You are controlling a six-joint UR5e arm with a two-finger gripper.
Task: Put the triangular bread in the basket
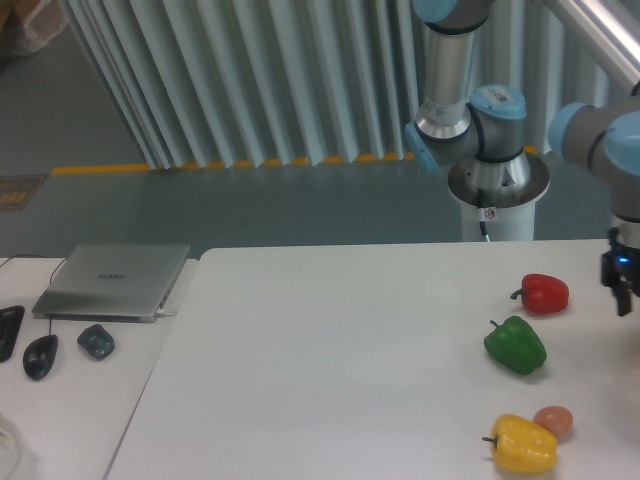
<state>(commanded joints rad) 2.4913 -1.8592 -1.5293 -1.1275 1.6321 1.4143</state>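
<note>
Fixed camera: gripper (621, 290) enters at the right edge of the frame, just right of the red pepper (544, 293); it is cropped, so I cannot tell whether it is spread or clenched. Triangular bread and basket are not in view, presumably beyond the right edge. Green pepper (516, 345), yellow pepper (523, 444) and a small pinkish round object (553, 421) sit loosely along the right of the white surface (330, 370), likely as distractors. Laptop (115, 280) lies at left.
</note>
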